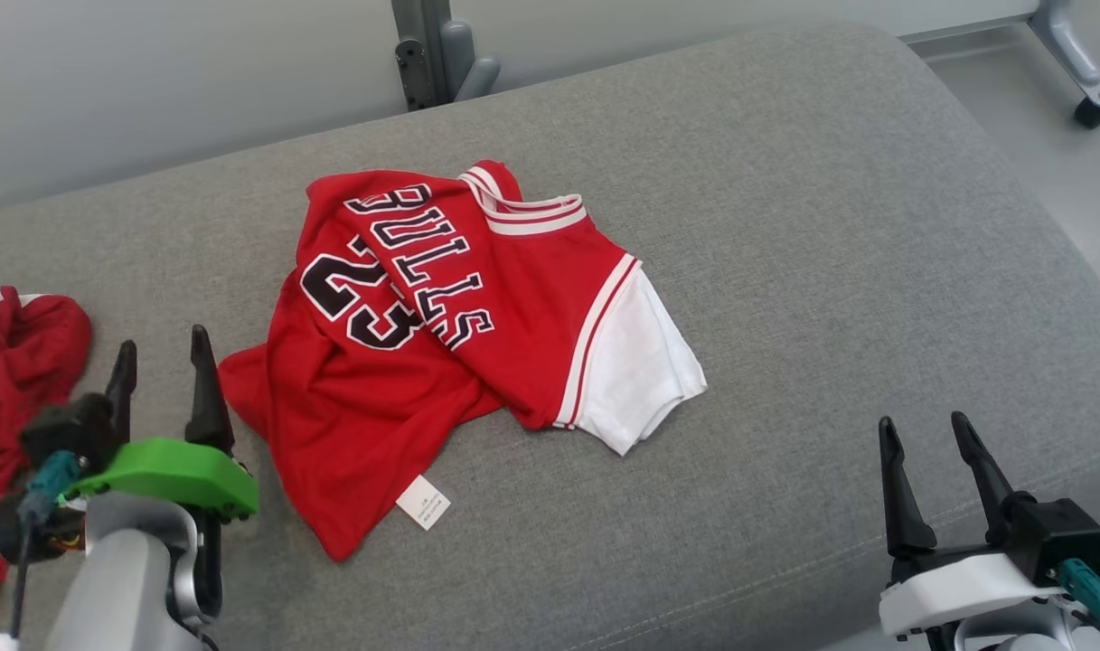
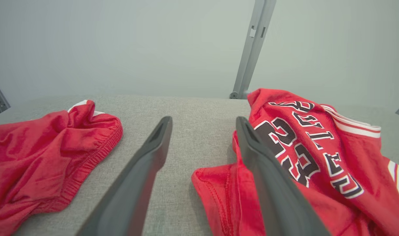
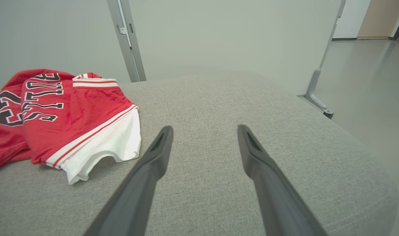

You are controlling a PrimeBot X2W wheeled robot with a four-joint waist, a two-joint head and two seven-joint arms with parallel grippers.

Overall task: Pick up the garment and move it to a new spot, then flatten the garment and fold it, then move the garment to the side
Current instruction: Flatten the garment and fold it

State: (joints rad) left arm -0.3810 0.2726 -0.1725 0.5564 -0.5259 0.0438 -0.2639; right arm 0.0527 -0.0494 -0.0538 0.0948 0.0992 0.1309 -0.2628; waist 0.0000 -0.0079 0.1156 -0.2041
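Jersey down on the cushion, rumpled, and both my grippers empty.

The red short-sleeved basketball jersey with black-and-white lettering and a white sleeve (image 1: 441, 362) lies crumpled mid-cushion, partly doubled over itself. I judge flattening, folding and the move aside are all yet to do, and I can't tell whether this is its new spot. My left gripper (image 1: 163, 342) stands wide open just beside the jersey's left hem, holding nothing. My right gripper (image 1: 922, 421) is equally spread and empty, well apart. The surface is a grey woven upholstered cushion (image 1: 830, 226). A bunched red cloth (image 1: 16, 362) sits at its left end, with a pale wall and a grey metal post (image 1: 432, 54) behind and smooth grey floor (image 1: 1038, 136) to the right.
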